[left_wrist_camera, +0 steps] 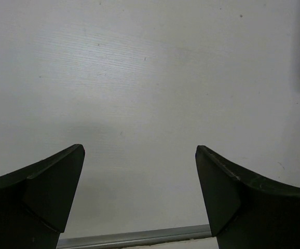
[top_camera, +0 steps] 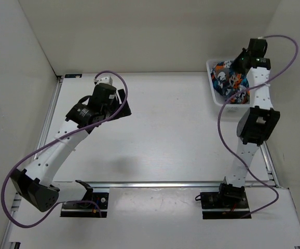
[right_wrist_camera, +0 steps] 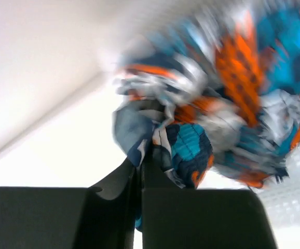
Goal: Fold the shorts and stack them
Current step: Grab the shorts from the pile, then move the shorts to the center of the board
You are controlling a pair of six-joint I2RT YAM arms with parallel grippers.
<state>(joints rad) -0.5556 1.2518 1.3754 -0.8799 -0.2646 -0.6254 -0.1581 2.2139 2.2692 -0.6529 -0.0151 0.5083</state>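
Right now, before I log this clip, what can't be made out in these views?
Top view: the right arm covers much of the basket, so the shorts inside cannot be counted.
Right wrist view: the shorts are blurred; which part the right hand pinches is unclear.
Left wrist view: the left hand is cut off below.

The shorts (right_wrist_camera: 233, 98) are soft, crumpled printed cloth, the basket (top_camera: 211, 85) at upper right is white plastic mesh, the table (top_camera: 165, 135) is smooth matt white with faint scuffs, and its edge rail (left_wrist_camera: 139, 236) is dull brushed metal.
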